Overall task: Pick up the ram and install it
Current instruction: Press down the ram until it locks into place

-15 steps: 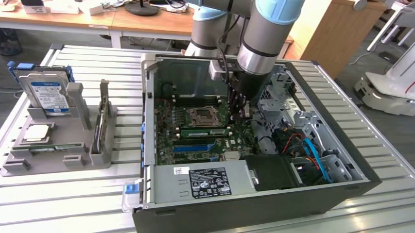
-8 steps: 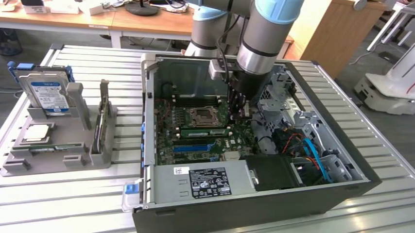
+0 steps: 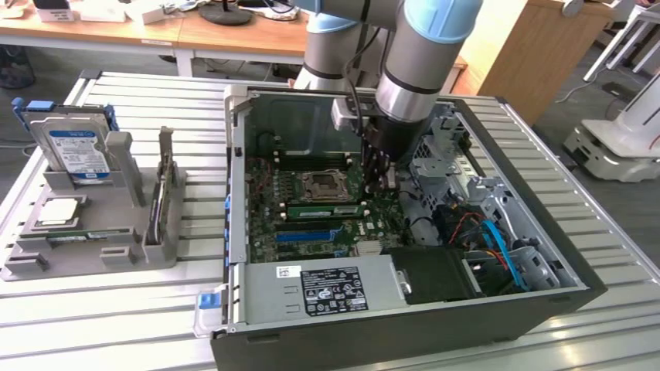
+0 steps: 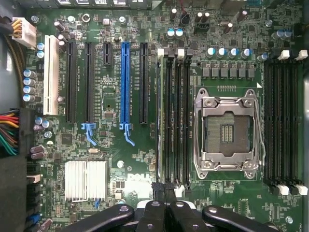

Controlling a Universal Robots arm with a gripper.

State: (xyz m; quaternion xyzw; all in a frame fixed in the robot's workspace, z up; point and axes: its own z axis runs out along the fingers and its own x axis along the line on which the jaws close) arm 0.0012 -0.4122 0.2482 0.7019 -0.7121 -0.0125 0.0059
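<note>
The ram (image 3: 324,209) is a narrow green stick standing in a slot beside the empty processor socket (image 3: 320,185) on the motherboard, inside the open computer case. In the wrist view the ram (image 4: 160,121) is seen edge-on in the slot farthest from the socket (image 4: 227,130). My gripper (image 3: 382,176) is down inside the case, just above the board at one end of the memory slots. Its black fingers (image 4: 153,215) are pressed together, shut, with nothing visible between them.
A grey tray (image 3: 62,259) at the exterior view's left holds a hard drive (image 3: 77,151) with a blue label and a square silver processor chip (image 3: 59,210). The case walls (image 3: 235,185), the power supply (image 3: 320,290) and cables (image 3: 495,239) crowd the arm.
</note>
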